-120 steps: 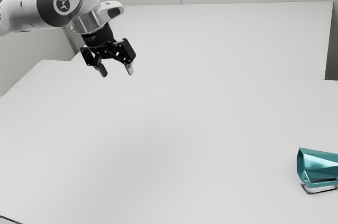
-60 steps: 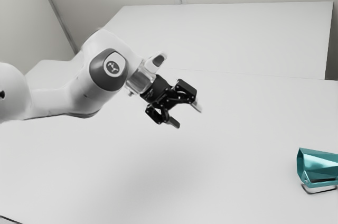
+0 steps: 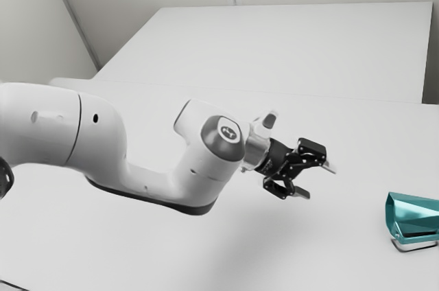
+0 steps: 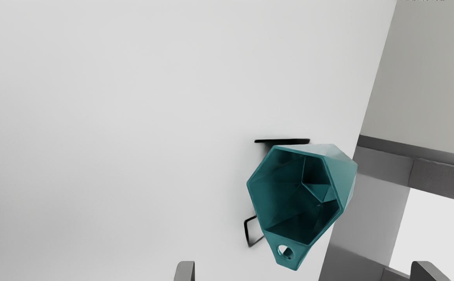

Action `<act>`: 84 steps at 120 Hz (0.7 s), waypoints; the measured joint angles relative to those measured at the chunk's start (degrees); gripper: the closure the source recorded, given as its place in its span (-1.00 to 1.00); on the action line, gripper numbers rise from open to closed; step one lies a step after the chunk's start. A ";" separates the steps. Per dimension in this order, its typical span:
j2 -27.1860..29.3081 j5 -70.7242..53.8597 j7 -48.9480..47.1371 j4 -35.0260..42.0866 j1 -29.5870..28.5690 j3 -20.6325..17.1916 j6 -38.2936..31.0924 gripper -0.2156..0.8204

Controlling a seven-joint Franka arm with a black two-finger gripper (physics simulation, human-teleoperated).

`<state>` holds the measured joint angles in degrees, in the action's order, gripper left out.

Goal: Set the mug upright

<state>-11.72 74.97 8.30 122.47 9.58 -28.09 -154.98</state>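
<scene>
Teal mug point(image 3: 414, 218) lies sideways, mouth toward the hand point(image 3: 322, 184), which is wide and empty; 1 hasty push (from approaching off-centre) could slide it off the worktop point(image 3: 151, 250).

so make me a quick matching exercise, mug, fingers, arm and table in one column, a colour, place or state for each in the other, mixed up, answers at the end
Column one
1. mug
2. fingers
3. arm
4. table

Column two
a. mostly white, coming in from the exterior view's left
b. spread apart, not touching the teal thing
c. pale and flat, spreading out below the robot
d. teal, tipped on its side

Right pairs: 1-d, 2-b, 3-a, 4-c
</scene>
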 joint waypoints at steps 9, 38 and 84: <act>-2.84 1.30 1.52 -2.47 1.57 -0.09 -3.41 -0.58; -11.81 2.12 6.20 -9.63 4.23 -0.12 -8.51 -0.58; -20.41 2.21 11.53 -19.81 10.42 -0.12 -10.29 -0.58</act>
<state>-32.13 77.18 19.83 102.66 20.00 -28.20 -165.27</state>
